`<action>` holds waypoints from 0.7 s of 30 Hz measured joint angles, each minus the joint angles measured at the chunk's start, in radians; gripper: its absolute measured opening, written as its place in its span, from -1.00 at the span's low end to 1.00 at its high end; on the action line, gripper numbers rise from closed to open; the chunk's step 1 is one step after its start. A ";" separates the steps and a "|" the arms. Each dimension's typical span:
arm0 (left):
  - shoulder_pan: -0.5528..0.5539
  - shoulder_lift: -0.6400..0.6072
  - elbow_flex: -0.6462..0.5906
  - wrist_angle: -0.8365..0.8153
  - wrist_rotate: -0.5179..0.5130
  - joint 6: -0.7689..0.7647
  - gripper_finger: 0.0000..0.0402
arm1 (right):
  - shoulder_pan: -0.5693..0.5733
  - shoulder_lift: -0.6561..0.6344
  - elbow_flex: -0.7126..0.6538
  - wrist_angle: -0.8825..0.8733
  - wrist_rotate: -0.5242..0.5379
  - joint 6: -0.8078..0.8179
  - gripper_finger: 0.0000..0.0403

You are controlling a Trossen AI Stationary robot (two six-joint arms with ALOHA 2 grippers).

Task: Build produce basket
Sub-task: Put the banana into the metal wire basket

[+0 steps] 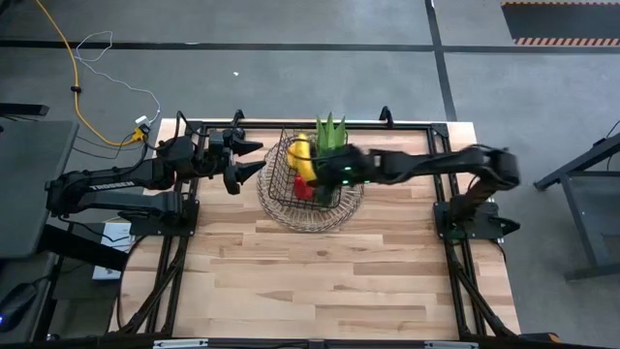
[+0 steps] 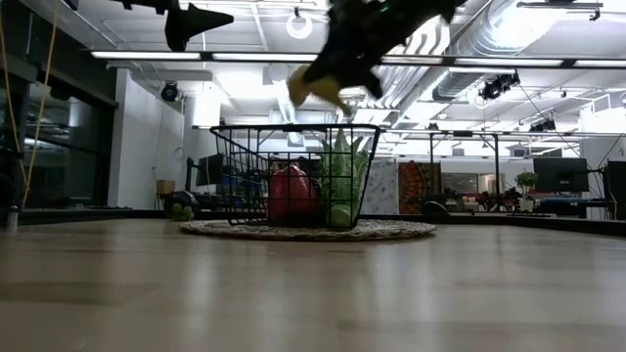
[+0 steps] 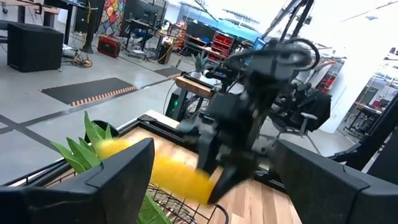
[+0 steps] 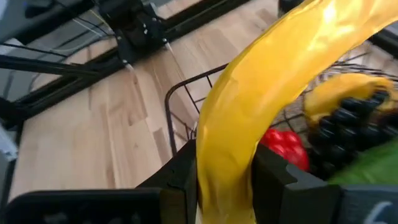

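Near the top centre of the overhead frame, the right gripper (image 1: 312,173) hangs over the basket (image 1: 281,199), its fingers pinched on the yellow banana (image 4: 261,106). Red pepper (image 2: 290,194), grapes (image 4: 348,127) and leafy corn (image 2: 344,176) sit inside the basket. At the upper left, the left gripper (image 1: 250,160) waits beside the basket, fingers spread wide, holding nothing.

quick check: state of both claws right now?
Left claw: open, empty, beside the basket.
Right claw: closed on the banana, above the basket.
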 joint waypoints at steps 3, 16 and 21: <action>0.000 0.000 0.000 0.000 0.000 0.000 0.59 | 0.000 0.114 0.069 0.004 -0.001 0.000 -0.57; 0.000 0.000 0.000 -0.002 0.000 0.000 0.59 | 0.000 0.359 0.198 -0.004 0.032 0.188 -0.57; 0.000 0.000 0.000 -0.002 0.000 0.000 0.59 | 0.000 0.362 0.198 0.008 0.032 0.208 -0.57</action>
